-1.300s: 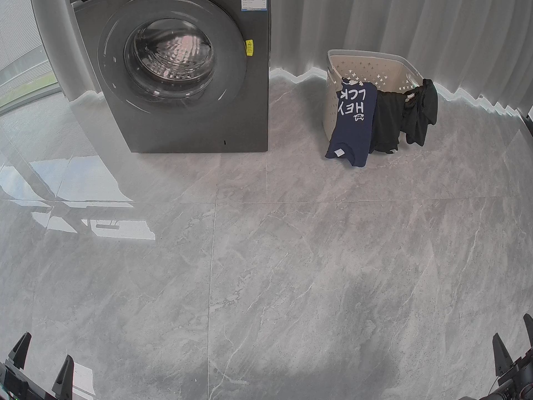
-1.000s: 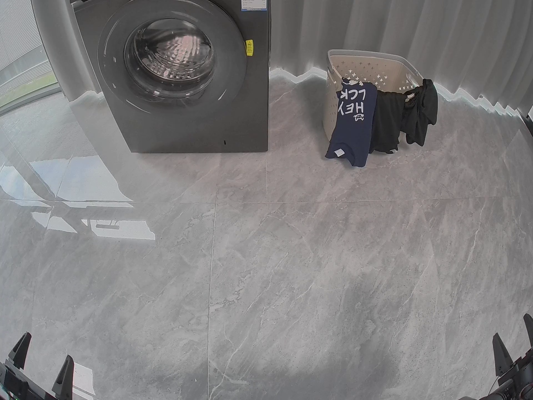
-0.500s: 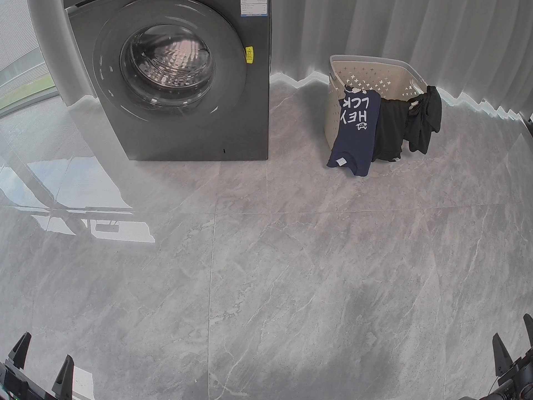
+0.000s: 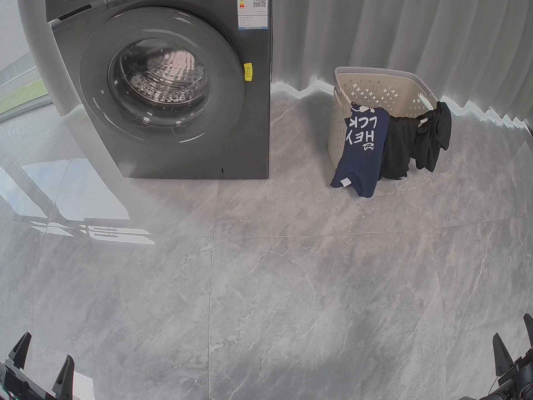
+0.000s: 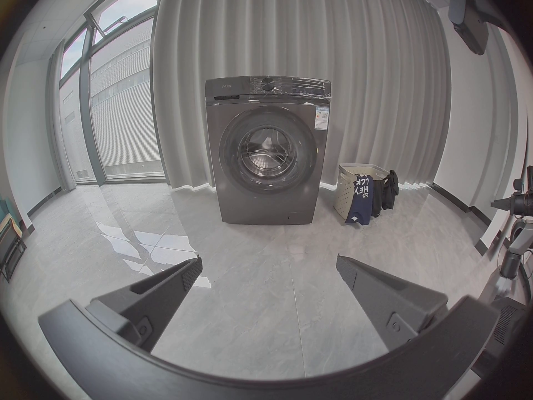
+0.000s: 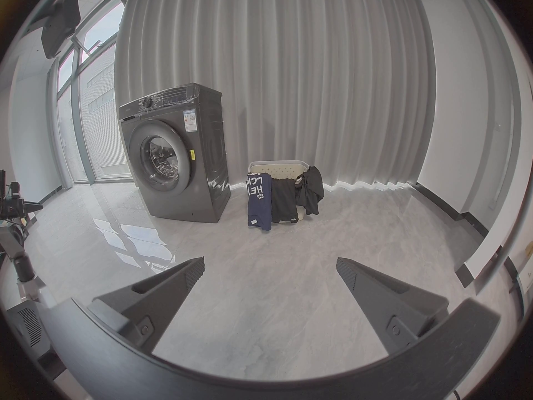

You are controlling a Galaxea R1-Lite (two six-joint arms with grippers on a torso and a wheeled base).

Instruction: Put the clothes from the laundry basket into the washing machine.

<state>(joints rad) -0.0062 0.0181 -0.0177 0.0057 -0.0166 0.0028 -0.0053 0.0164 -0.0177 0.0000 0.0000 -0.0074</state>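
Note:
A dark grey washing machine (image 4: 166,79) stands at the back left, its round door shut. To its right a beige laundry basket (image 4: 383,87) sits on the floor before the curtain. A navy T-shirt (image 4: 362,148) with white letters and black clothes (image 4: 416,140) hang over the basket's front rim. My left gripper (image 4: 43,356) is low at the near left, open and holding nothing. At the near right my right gripper (image 4: 513,340) is likewise open with nothing in it. Both are far from the basket. The machine (image 5: 266,151) (image 6: 172,156) and basket (image 5: 355,176) (image 6: 277,169) also show in the wrist views, beyond each open gripper (image 5: 269,270) (image 6: 270,270).
Glossy grey floor tiles (image 4: 277,284) stretch between me and the machine. A white curtain (image 4: 400,23) runs along the back wall. A tall window (image 5: 116,95) lies to the machine's left.
The whole head picture has shifted: washing machine and basket appear larger and lower, so the camera has moved closer. Both grippers keep their places at the picture's bottom corners.

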